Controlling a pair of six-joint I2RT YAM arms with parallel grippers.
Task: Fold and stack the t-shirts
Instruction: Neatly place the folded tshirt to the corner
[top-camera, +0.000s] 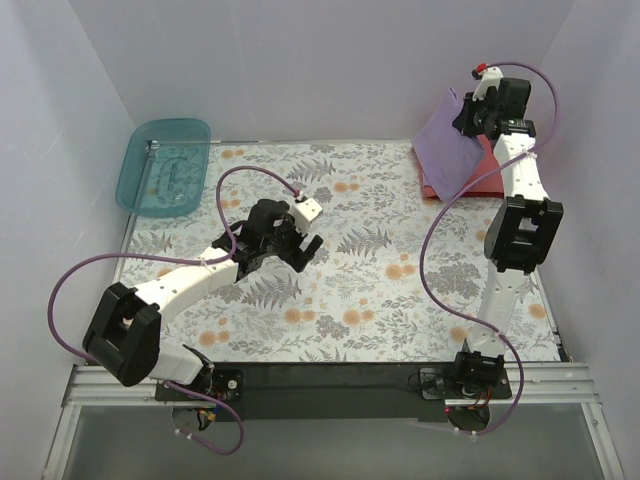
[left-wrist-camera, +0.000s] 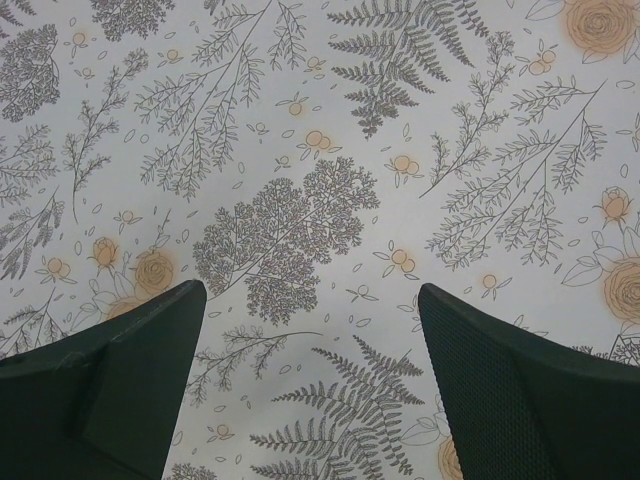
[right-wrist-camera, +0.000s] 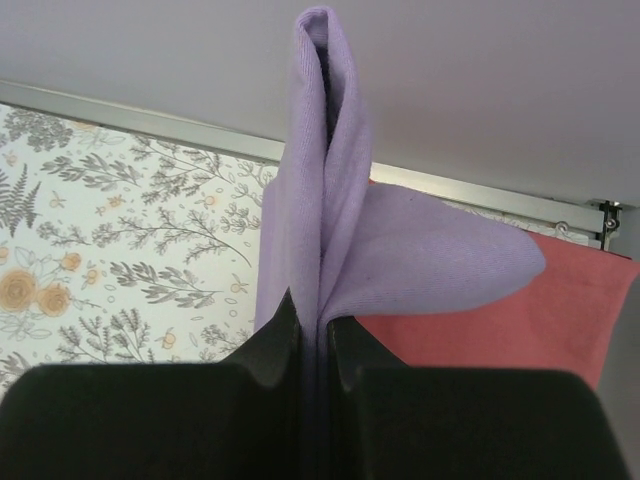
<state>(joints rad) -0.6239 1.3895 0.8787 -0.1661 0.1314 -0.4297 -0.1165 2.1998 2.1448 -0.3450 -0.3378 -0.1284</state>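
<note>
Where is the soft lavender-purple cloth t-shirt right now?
The lavender-purple t-shirt is at the far right corner of the floral table in the top view, pinched in the right gripper and draped over the coral-red cloth t-shirt.

White cloth-covered counter (top-camera: 350, 290): grey line-drawn ferns and leafy sprigs, pale orange roses, small orange berry clusters. Lavender-purple soft cloth t-shirt (right-wrist-camera: 330, 220): plain, no print. Coral-red soft cloth t-shirt (right-wrist-camera: 500, 330): plain as well. Teal translucent plastic bin (top-camera: 165, 165): see-through blue-green, no pattern. Left gripper (left-wrist-camera: 310, 300): matt black, fine mesh-like texture on one finger. Right gripper (right-wrist-camera: 312, 325): black. Left arm (top-camera: 180, 285) and right arm (top-camera: 520, 180): white links, black joint housings. Thin round cables (top-camera: 60, 290): purple. Flat enclosure walls (top-camera: 300, 60): plain pale grey-white. Flat base plate (top-camera: 330, 380): black.
</note>
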